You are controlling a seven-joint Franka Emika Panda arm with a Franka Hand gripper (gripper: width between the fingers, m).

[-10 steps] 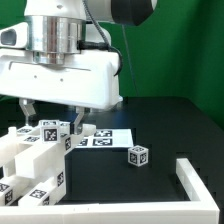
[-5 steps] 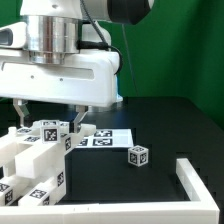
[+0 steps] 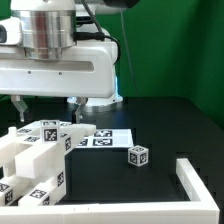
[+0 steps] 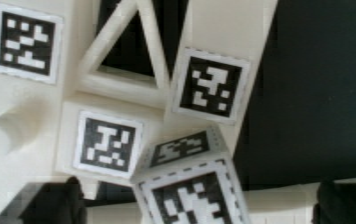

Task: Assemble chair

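Your tool [image 3: 47, 108] hangs with its jaws spread wide and clamped on nothing, right over the cluster of chair pieces [image 3: 38, 158] at the exterior view's lower left. One finger [image 3: 20, 106] hangs over the cluster's left side in the exterior view and the other finger [image 3: 76, 105] over its right. Both tips are just above the topmost tagged piece, and you cannot tell from here whether either tip touches the plastic.

The pieces are chunky white blocks and panels, packed close and stepped, with black-and-white square tags on their faces. The wrist view looks straight onto them at close range. You've got a cross-braced frame [image 4: 130, 50] with dark gaps between its struts, tagged panels beside it, and a tilted tagged block [image 4: 196, 195] nearest the camera.

Out on the black surface [image 3: 170, 125], the marker board [image 3: 108, 137] lies flat just beside the cluster, on its right in the exterior view. Beyond the board, one small tagged cube [image 3: 138, 154] stands alone, apart from the rest. The low white corner rail [image 3: 195, 178] sits at the exterior view's lower right, well apart from the tool.
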